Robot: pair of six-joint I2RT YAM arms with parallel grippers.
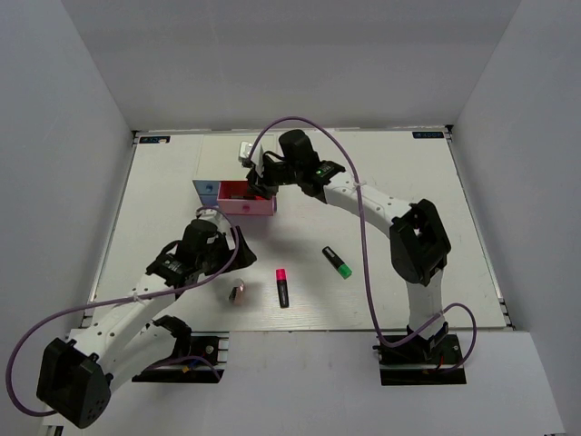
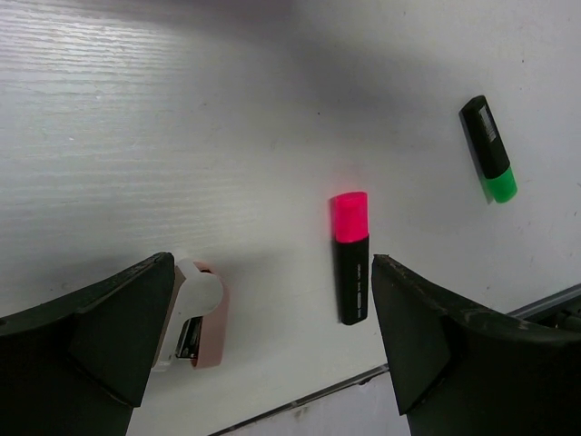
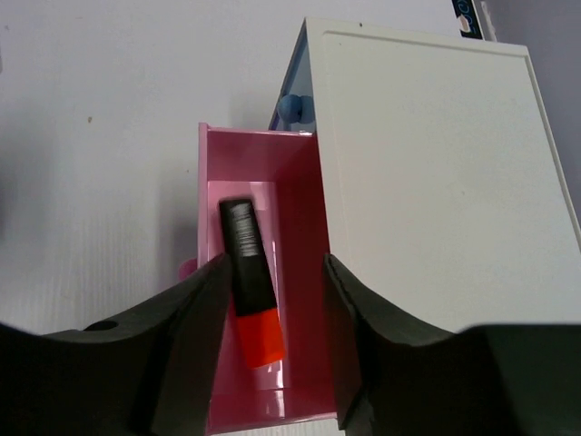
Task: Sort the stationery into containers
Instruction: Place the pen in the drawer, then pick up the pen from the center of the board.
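Stationery is split between drawer and table as I read my feeds: the orange-capped highlighter (image 3: pixel 250 282) lies lengthwise inside the pulled-out pink drawer (image 3: pixel 300 227), cap toward the drawer's right end, body close to its left wall. That drawer juts from the white-topped box (image 3: pixel 427 163), with the light blue drawer (image 3: pixel 292 107) shut just beside it. My right gripper (image 3: pixel 272 268) hangs over the open drawer with its fingers apart, wider than the highlighter; the left finger looks to be at the barrel's edge, though I cannot tell whether it touches, and the right finger is clear of it. The right arm reaches far forward and leftward across the table (image 1: pixel 399 182), elbow raised, wrist tipped down over the box. On the bare table well apart from the box, the green-capped highlighter (image 1: pixel 337 262) lies at a slant, with open room all around. The pink-red-capped highlighter (image 2: pixel 350 259) and the tan block (image 2: pixel 204 318), with the white clip piece (image 2: pixel 195 286) touching it, sit close to the table's near edge, so there is little margin on that side. My left gripper (image 2: pixel 270 272) hovers above the table with fingers spread wide, holding nothing, its arm bent low and angled inward.
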